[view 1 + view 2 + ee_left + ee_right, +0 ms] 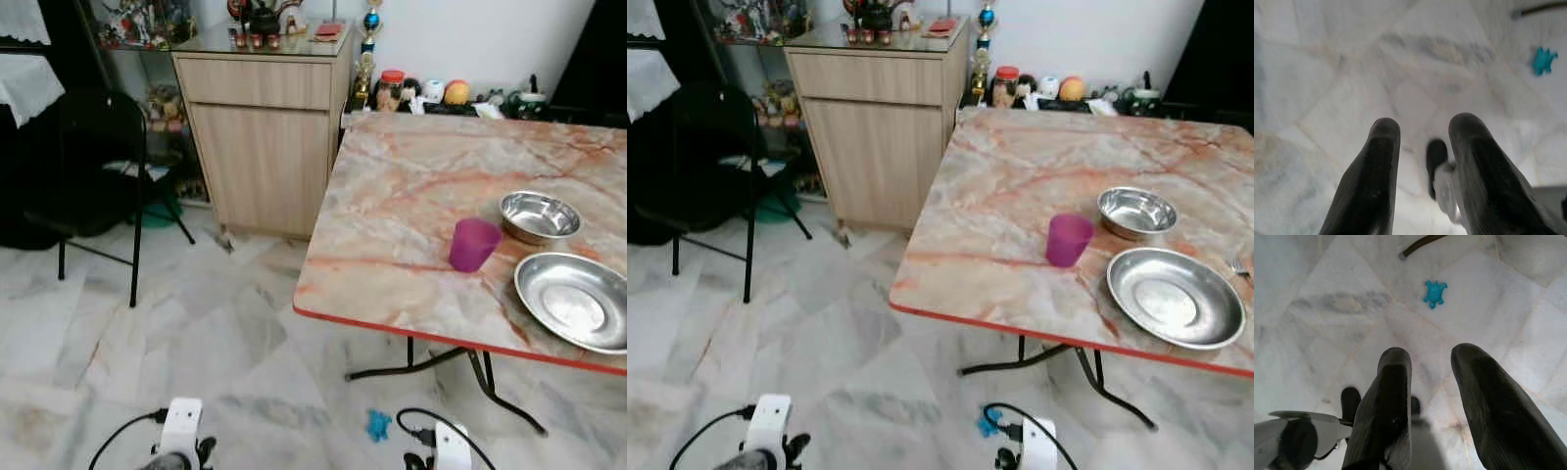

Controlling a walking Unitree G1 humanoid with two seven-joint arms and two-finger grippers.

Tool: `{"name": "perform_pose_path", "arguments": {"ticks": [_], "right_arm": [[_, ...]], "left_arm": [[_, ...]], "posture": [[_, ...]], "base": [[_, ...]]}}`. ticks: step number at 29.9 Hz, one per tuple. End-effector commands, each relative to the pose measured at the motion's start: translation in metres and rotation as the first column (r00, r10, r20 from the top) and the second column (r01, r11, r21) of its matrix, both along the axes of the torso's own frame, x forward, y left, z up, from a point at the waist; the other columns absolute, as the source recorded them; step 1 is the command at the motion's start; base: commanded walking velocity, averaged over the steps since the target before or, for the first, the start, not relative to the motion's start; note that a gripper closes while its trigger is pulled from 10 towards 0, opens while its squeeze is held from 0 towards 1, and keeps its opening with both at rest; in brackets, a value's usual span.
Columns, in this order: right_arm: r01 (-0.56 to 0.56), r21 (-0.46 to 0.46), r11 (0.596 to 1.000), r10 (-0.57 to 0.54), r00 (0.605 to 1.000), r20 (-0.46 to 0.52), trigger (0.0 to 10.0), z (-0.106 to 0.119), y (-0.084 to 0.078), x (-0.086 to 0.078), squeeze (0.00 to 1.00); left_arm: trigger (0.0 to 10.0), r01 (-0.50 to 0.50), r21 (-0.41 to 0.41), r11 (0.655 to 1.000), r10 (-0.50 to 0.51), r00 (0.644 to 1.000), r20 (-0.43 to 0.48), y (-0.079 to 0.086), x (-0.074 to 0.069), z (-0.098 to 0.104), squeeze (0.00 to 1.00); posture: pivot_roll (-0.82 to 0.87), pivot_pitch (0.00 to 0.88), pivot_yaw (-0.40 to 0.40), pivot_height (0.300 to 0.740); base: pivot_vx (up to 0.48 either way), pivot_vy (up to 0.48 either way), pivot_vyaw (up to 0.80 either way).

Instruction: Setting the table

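A marble-patterned table (411,196) with a red edge stands ahead on the right. On it sit a purple cup (473,244), a small steel bowl (539,215) behind the cup, and a larger steel plate (576,299) near the front edge. A fork tip (1240,264) shows at the right border. Both arms hang low over the floor. My left gripper (1420,134) is open with nothing between its fingers, and my right gripper (1432,362) is open too, above the floor tiles.
A wooden cabinet (263,137) stands behind the table's left corner. A black chair (98,166) is at the left. Jars and fruit (431,93) line the wall. A small blue toy (377,424) lies on the marble floor near the table's metal legs (485,377).
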State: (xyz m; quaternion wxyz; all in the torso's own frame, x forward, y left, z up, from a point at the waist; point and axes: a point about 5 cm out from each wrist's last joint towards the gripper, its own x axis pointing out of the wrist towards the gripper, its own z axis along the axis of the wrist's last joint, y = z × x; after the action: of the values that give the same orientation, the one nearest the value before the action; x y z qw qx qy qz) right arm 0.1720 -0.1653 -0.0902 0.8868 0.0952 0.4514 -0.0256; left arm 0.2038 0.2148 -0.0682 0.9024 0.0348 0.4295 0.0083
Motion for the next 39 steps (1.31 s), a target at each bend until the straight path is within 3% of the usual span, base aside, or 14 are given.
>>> {"name": "perform_pose_path", "arguments": {"ticks": [1,12,23,27,34,39], "right_arm": [[0.013,-0.012,1.0,-0.013,1.0,-0.01,10.0,-0.001,-0.005,-0.003,0.0],[0.031,-0.012,0.999,-0.032,0.999,-0.012,10.0,-0.001,-0.006,-0.003,0.0],[0.026,-0.003,1.0,-0.026,1.0,-0.007,10.0,0.0,-0.003,-0.001,0.0],[0.018,-0.014,1.0,-0.018,1.0,0.01,10.0,0.001,-0.004,0.002,0.0],[-0.043,-0.049,0.998,0.048,0.994,0.103,10.0,0.011,-0.005,0.018,0.0],[-0.073,-0.091,0.993,0.092,0.971,0.221,10.0,0.024,-0.009,0.036,0.0]], "left_arm": [[10.0,0.012,-0.012,1.0,-0.012,1.0,-0.002,-0.005,0.0,-0.001,0.0],[10.0,0.01,-0.016,1.0,-0.011,1.0,-0.002,-0.005,0.0,-0.001,0.0],[10.0,0.003,-0.011,1.0,-0.003,1.0,-0.007,-0.005,-0.001,-0.002,0.0],[10.0,0.003,-0.012,1.0,-0.003,1.0,-0.009,-0.005,-0.002,-0.002,0.0],[10.0,0.002,-0.015,1.0,-0.002,1.0,-0.015,-0.006,-0.003,-0.003,0.0],[10.0,-0.001,-0.017,1.0,0.001,1.0,-0.019,-0.006,-0.004,-0.004,0.0]], "posture": [[0.12,0.0,-0.068,0.74],[0.12,0.0,-0.068,0.74],[0.12,0.0,-0.068,0.74],[0.12,0.0,-0.069,0.74],[0.11,0.0,-0.073,0.74],[0.1,0.0,-0.078,0.74]], "base": [[0.0,-0.259,0.0],[0.0,-0.26,0.0],[0.0,-0.071,-0.74],[0.0,0.0,0.0],[0.0,0.0,0.0],[0.0,0.0,0.0]]}}
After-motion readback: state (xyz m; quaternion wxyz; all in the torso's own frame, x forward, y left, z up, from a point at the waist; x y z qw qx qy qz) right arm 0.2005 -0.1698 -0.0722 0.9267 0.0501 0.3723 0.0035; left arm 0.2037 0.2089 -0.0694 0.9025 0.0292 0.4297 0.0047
